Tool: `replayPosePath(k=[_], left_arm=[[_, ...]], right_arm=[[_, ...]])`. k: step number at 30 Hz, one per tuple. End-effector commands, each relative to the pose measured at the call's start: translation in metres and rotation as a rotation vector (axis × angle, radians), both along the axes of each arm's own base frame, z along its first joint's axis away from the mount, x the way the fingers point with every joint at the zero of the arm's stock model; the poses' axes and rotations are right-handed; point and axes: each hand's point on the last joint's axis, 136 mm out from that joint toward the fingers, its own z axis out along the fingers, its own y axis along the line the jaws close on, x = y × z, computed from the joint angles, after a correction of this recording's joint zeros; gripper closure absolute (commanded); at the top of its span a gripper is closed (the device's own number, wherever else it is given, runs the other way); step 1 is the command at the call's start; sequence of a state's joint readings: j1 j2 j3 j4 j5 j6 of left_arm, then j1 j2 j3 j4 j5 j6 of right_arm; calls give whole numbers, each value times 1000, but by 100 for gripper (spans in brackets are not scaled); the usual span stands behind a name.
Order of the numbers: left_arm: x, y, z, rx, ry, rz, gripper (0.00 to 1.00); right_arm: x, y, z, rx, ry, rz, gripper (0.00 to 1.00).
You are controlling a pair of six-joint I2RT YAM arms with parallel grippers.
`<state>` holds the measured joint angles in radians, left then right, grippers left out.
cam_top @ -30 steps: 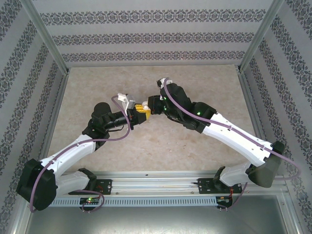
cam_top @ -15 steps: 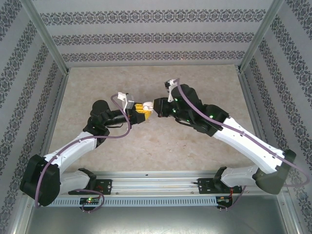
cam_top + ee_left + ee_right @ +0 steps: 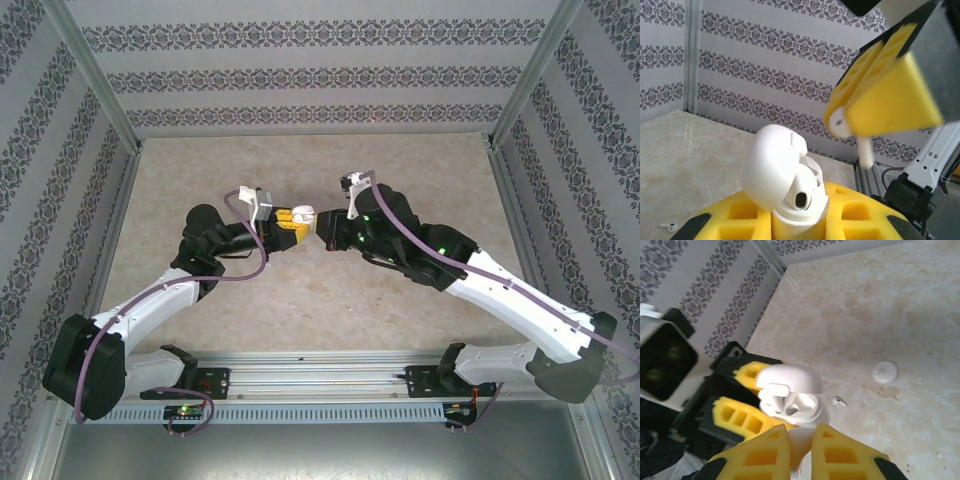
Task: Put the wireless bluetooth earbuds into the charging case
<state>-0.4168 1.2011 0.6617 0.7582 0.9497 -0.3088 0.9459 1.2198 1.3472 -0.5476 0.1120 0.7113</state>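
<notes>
Both arms have shifted slightly. Left claw (image 3: 288, 222) pinches the open case (image 3: 774, 172); right claw (image 3: 801, 437) pinches an earbud (image 3: 865, 151): centre its stem over the socket first.

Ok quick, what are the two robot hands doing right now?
Left gripper: closed, holding the charging case, lid open.
Right gripper: closed, pinching one earbud.
</notes>
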Motion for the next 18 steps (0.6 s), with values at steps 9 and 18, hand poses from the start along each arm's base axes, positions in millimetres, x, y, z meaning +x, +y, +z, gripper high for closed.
replayPosePath(k=[9,18], left_arm=[[-4,6,21,-43,-76,11,100],[-2,6,20,-40,-77,21,100]], right_arm=[[15,13,23,10,-84,-23,88],[18,10,33,2,-117,-39,88]])
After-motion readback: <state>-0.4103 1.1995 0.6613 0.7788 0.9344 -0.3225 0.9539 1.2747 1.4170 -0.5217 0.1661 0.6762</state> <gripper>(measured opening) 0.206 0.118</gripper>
